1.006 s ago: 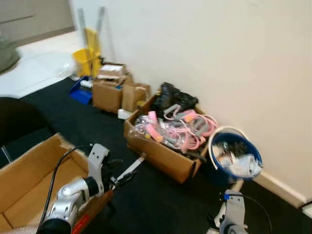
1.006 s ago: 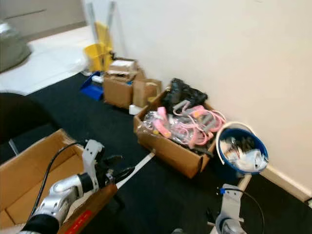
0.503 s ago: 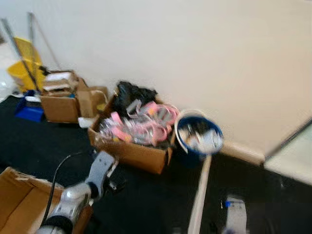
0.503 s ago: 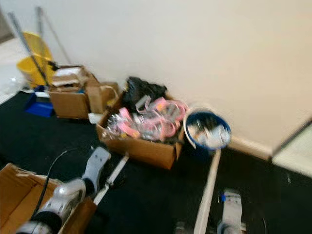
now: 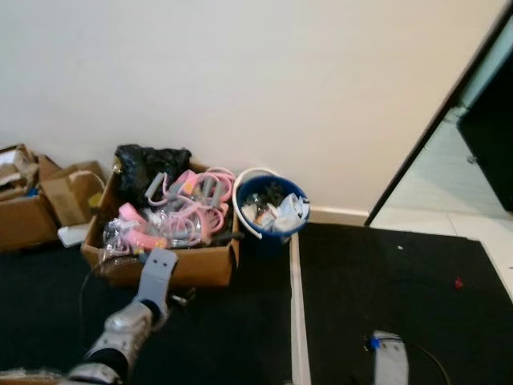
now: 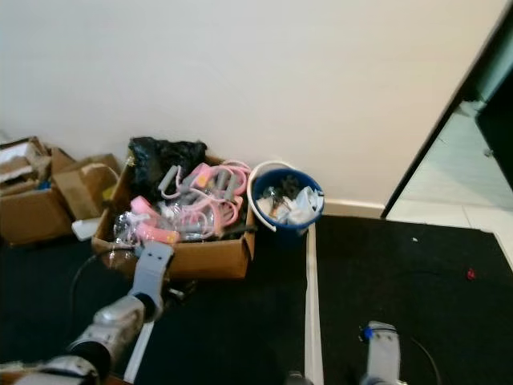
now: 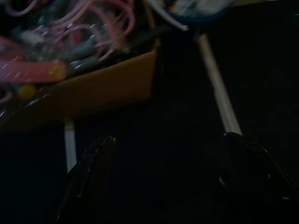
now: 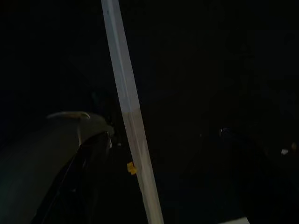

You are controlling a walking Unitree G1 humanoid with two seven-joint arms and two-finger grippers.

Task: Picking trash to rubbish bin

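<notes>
We see a white wall point(image 5: 240, 72) above a black floor mat point(image 5: 385, 281) crossed by a pale strip point(image 5: 297, 321). Against the wall stands a cardboard box point(image 5: 200, 269) heaped with pink and grey cords, a black bag point(image 5: 148, 164) at its back. Just beside it, on its right, sits the blue rubbish bin point(image 5: 272, 204), already holding crumpled white trash point(image 5: 284, 215). More cartons point(image 5: 32, 204) stand further left. Our left gripper point(image 7: 168, 182) hovers over the mat just before the box, jaws open and empty. Our right gripper point(image 8: 163, 186) hangs low near the strip, jaws likewise spread, holding nothing.
</notes>
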